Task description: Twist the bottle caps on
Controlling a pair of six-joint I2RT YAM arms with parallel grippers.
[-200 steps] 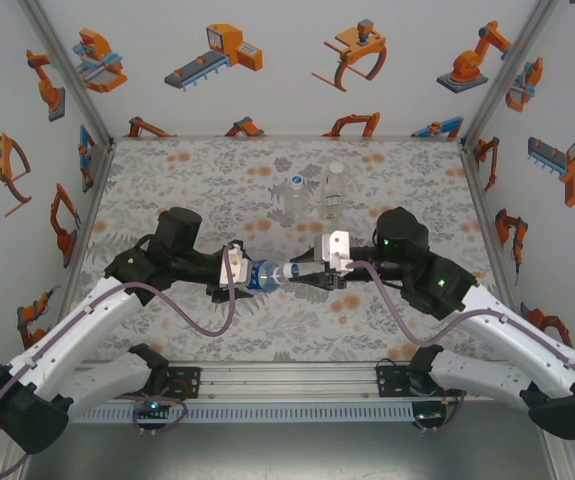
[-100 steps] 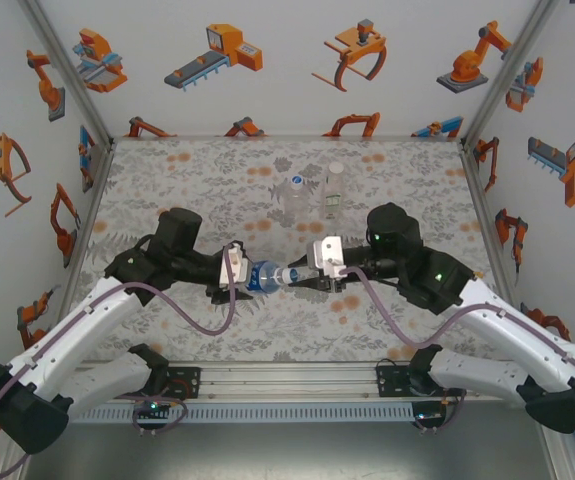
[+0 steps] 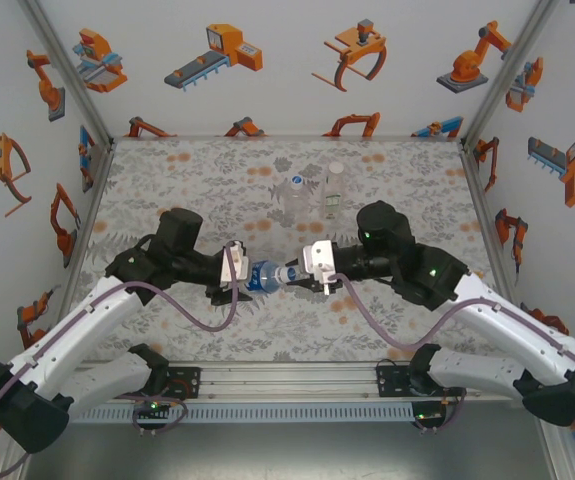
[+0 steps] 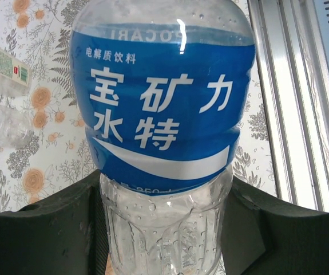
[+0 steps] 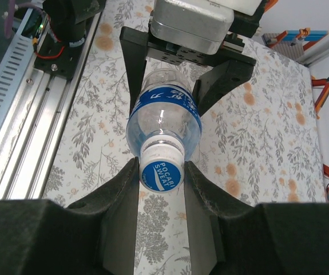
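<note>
The blue-label bottle (image 4: 158, 132) is clear, glossy plastic with a shiny film label. Its cap (image 5: 161, 173) is smooth white plastic with a blue printed top. The right gripper (image 5: 161, 166) has fingers (image 5: 118, 200) of matt black, faintly grainy plastic. At the right of the left wrist view, the rail (image 4: 290, 103) is ribbed, brushed metal. The floral table cover (image 5: 256, 132) looks matt, perhaps cloth.
</note>
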